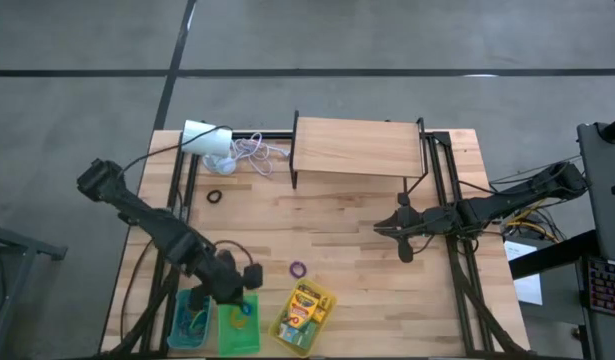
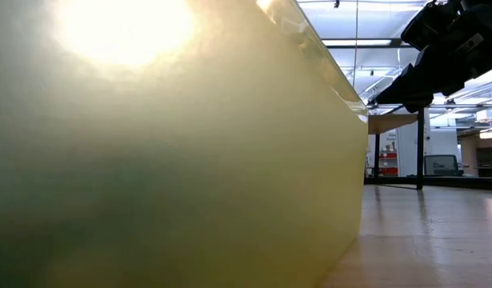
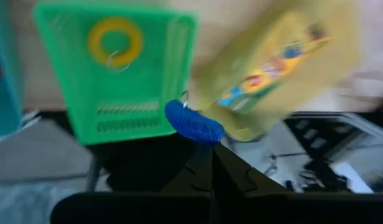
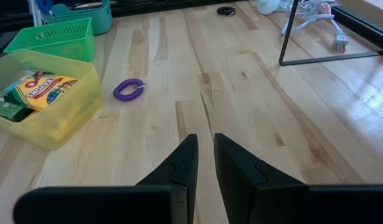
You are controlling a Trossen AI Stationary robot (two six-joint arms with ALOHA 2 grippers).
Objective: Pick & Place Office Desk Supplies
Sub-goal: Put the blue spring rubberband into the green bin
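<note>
My left gripper (image 1: 249, 280) (image 3: 211, 148) hangs above the table's near edge, shut on a blue coiled rubber-band loop (image 3: 194, 123). Below it stand a green basket (image 3: 147, 93) with a yellow loop (image 3: 114, 40) inside and a yellow bin (image 1: 287, 335) holding crayon boxes (image 1: 305, 305). A purple loop (image 1: 297, 268) (image 4: 129, 89) and a black loop (image 1: 215, 196) lie flat on the wood. My right gripper (image 1: 402, 238) (image 4: 205, 149) waits at the right, its fingers a narrow gap apart with nothing between them. My left gripper pinches one side of the blue loop (image 3: 202, 133) between its two fingertips. The fingers slant downward. The rest of the loop sticks out beyond the tips, lifted clear above the gap between the green basket and the yellow bin.
A teal basket (image 1: 190, 320) stands left of the green one. At the far edge are a wooden shelf on black legs (image 1: 357, 148) and a white cylinder (image 1: 207, 138) with its cord (image 1: 255, 152). The yellow bin's wall (image 2: 174, 160) fills most of the low view.
</note>
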